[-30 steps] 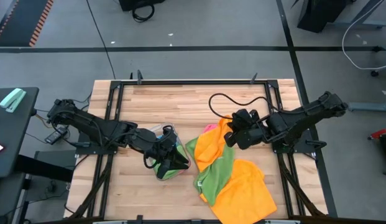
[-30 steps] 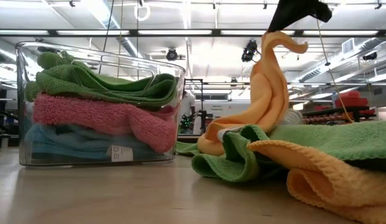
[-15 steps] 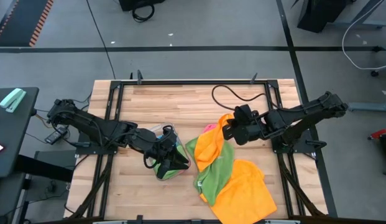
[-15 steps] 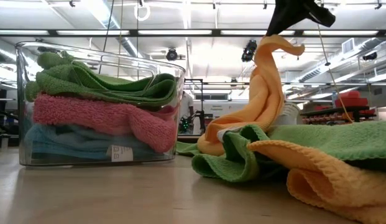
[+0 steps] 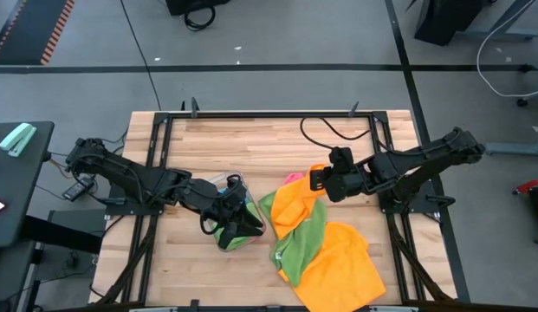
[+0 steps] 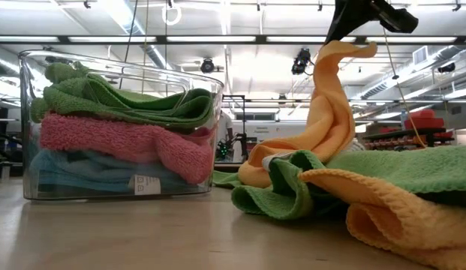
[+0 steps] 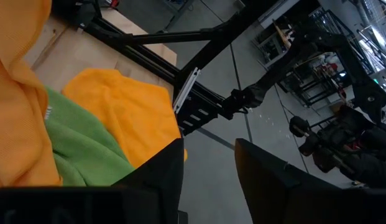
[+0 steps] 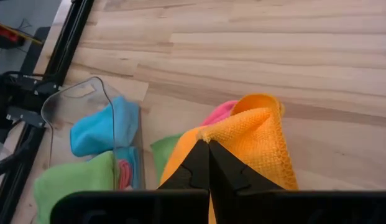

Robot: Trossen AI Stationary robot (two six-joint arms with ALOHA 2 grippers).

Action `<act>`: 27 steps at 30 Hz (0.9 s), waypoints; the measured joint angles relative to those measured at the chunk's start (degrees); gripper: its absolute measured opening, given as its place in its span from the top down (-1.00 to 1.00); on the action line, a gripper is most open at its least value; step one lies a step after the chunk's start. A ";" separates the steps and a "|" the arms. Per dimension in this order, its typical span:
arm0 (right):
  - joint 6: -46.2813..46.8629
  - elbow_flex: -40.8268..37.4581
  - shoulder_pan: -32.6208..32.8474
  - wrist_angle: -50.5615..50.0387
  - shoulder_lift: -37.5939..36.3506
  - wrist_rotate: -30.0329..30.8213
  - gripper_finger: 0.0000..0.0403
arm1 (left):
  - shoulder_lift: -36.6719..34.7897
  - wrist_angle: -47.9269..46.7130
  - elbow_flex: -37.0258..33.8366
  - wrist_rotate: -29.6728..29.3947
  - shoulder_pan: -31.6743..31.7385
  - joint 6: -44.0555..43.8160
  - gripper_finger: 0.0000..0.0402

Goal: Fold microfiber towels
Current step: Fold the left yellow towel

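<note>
My right gripper (image 5: 317, 182) is shut on an orange towel (image 5: 294, 204), which is raised over the middle of the table. Its lower part drapes on a green towel (image 5: 305, 243). That one lies over a second orange towel (image 5: 342, 264) at the near right. A pink towel (image 8: 219, 112) peeks out behind the held one. Folded green, pink and blue towels are stacked in a clear tray (image 6: 26, 120). My left gripper (image 7: 208, 180) hovers open above that tray (image 5: 218, 184), with nothing between its fingers. My right gripper pinches a bunched upper edge of the orange towel (image 8: 212, 135) between its two fingers; one layer or several, I cannot tell. The fingers slant down from the table's right. The towel hangs slack and twisted below them (image 6: 326, 112), and its lower end rests on the green towel.
Bare wood lies along the far side of the table (image 5: 251, 139) and at the near left (image 5: 178, 269). A black cable (image 5: 325, 132) loops over the far right. Black frame rails (image 5: 160, 156) run along the table's sides.
My right gripper has rolled about its own axis, still shut. The held top of the orange towel has twisted and swung with it, while its lower part has stayed on the green towel.
</note>
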 joint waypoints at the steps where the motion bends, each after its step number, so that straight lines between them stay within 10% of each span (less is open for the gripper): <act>1: -0.42 0.00 0.00 0.00 0.00 0.03 0.98 | 0.01 0.00 0.00 -0.01 0.01 -0.02 0.24; 27: -12.26 0.00 -0.35 -1.01 0.00 2.62 0.98 | 0.02 0.00 0.00 -0.02 0.02 -0.02 0.24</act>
